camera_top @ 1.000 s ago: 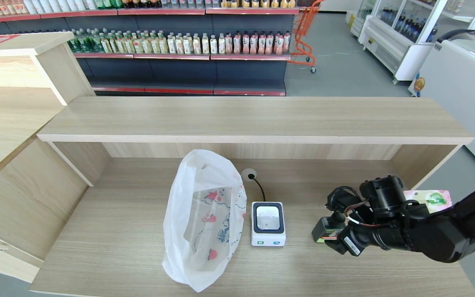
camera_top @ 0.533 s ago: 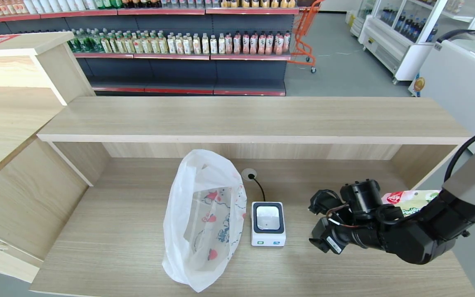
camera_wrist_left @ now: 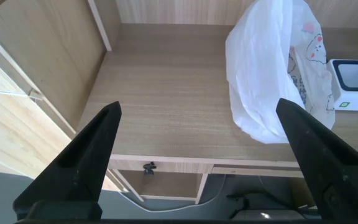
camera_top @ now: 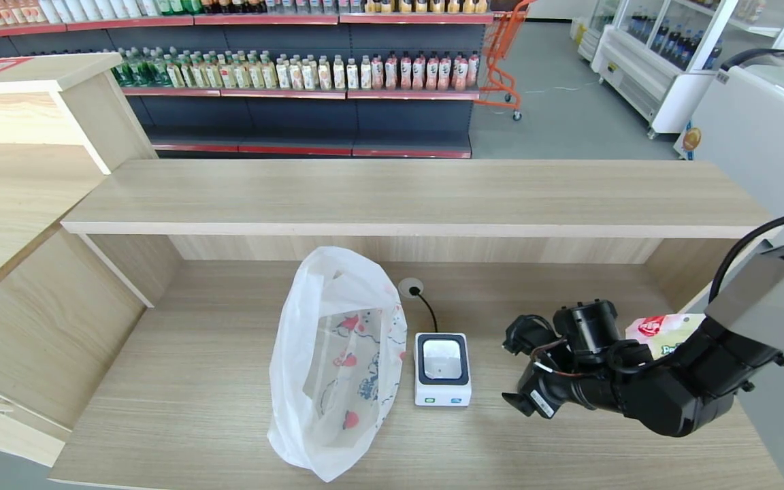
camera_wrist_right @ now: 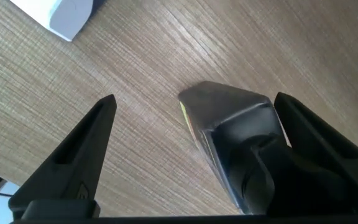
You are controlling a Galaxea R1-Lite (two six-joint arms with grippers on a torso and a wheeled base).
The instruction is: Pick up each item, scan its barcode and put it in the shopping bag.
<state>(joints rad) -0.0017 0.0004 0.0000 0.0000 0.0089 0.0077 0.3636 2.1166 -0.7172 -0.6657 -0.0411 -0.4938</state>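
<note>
Dark small carton [camera_wrist_right: 229, 111], likely stiff and light, sits mid-frame within my spread right claw [camera_wrist_right: 196, 99]. I'd pinch its flat sides.

The light wood-grain tabletop [camera_top: 194, 381] carries a white plastic shopping bag [camera_top: 337, 361] lying near its middle, with pictures printed on the film. Just beside the bag, on its right, sits a white barcode scanner [camera_top: 442, 368], its window facing up. Its black cord [camera_top: 428, 309] runs back to a round cable port [camera_top: 410, 286]. A pale snack pouch [camera_top: 661, 332] lies near the right edge, partly hidden.
</note>
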